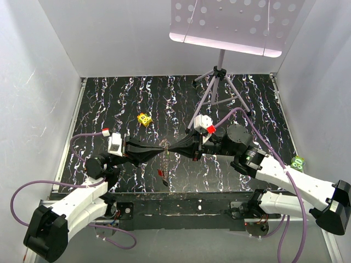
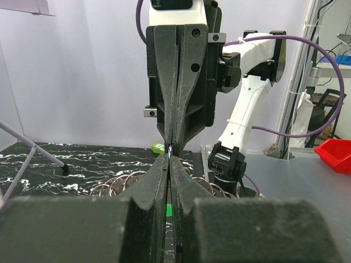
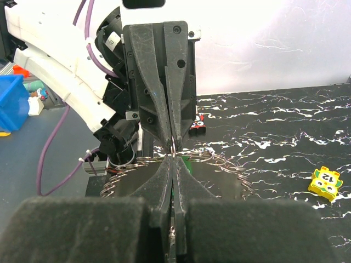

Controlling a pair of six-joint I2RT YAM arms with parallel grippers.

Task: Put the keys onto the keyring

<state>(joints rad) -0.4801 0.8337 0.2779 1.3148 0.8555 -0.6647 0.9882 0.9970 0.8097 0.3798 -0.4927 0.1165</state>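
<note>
My left gripper [image 1: 162,149] and right gripper [image 1: 171,149] meet tip to tip above the middle of the table. Both are shut on the thin silvery keyring [image 3: 173,148], pinched between the two pairs of tips. In the left wrist view the left gripper [image 2: 170,158] touches the right gripper [image 2: 173,143]. In the right wrist view the right gripper [image 3: 173,159] faces the left one [image 3: 172,143]. Silvery wire loops [image 3: 225,160] fan out to both sides below the tips. Keys hang under the meeting point: a red head [image 1: 160,173] and a green head [image 2: 169,210] show. Other keys are hidden.
A yellow block [image 1: 144,119] lies at the back left of the mat, also in the right wrist view [image 3: 324,182]. A green block [image 1: 298,162] sits at the right edge. The grey tripod [image 1: 219,82] stands at the back. A small red-and-black block [image 3: 197,125] lies behind the left gripper.
</note>
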